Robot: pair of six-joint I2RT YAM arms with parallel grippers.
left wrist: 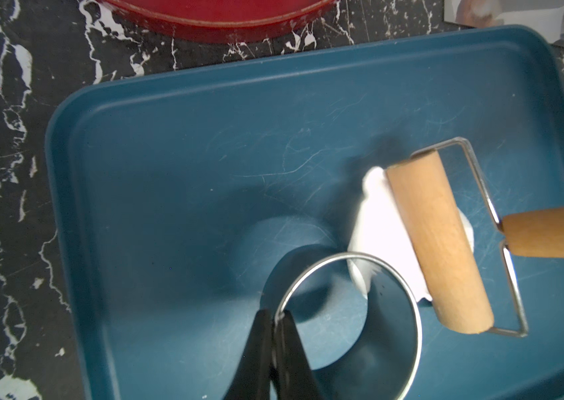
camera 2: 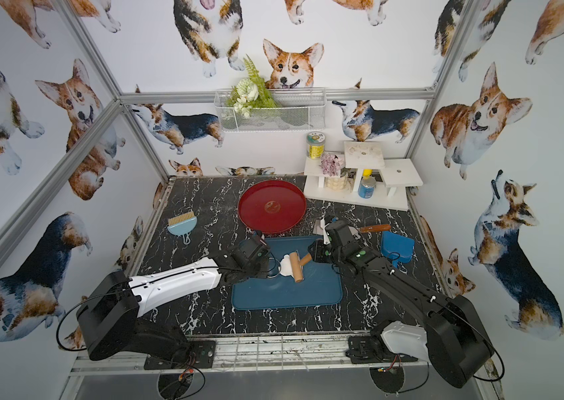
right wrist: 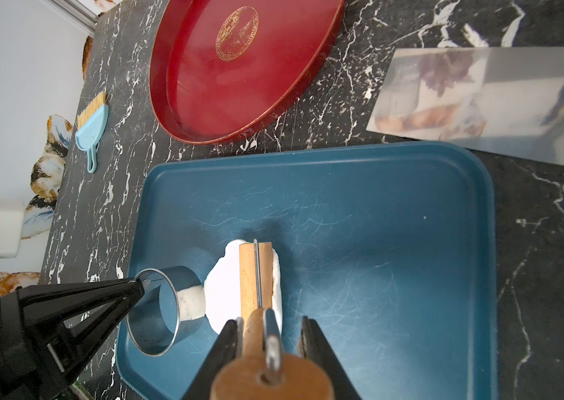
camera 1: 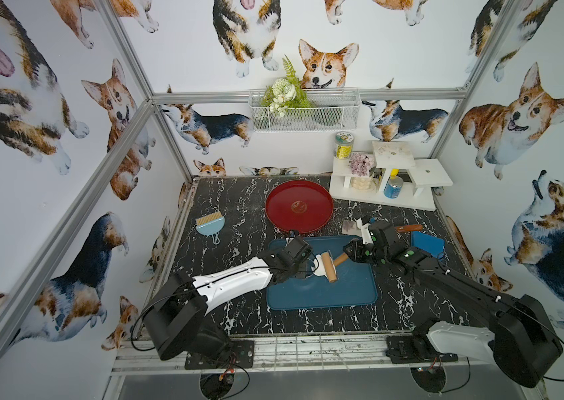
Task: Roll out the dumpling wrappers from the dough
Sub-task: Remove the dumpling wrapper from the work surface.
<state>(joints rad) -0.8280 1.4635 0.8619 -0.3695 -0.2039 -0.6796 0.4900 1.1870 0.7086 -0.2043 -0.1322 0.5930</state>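
The dough [camera 1: 319, 266] [camera 2: 285, 266] is a flattened white lump with a ragged outline on the blue tray [camera 1: 322, 298]. A wooden roller [left wrist: 440, 242] [right wrist: 247, 273] lies across it. My right gripper [right wrist: 269, 323] [camera 1: 348, 251] is shut on the roller's wooden handle. My left gripper [left wrist: 275, 313] [camera 1: 303, 268] is shut on the rim of a metal ring cutter [left wrist: 391, 311] [right wrist: 183, 277], which is tilted on the tray and touches the dough's edge [right wrist: 223, 287]. No dumpling wrappers are in view.
A red round plate [camera 1: 299, 206] sits behind the tray. A metal scraper [camera 1: 353, 227] and a blue dustpan [camera 1: 427, 244] lie at the right. A small brush [camera 1: 208, 223] lies at the left, and a white shelf [camera 1: 384, 180] with cans stands at the back right.
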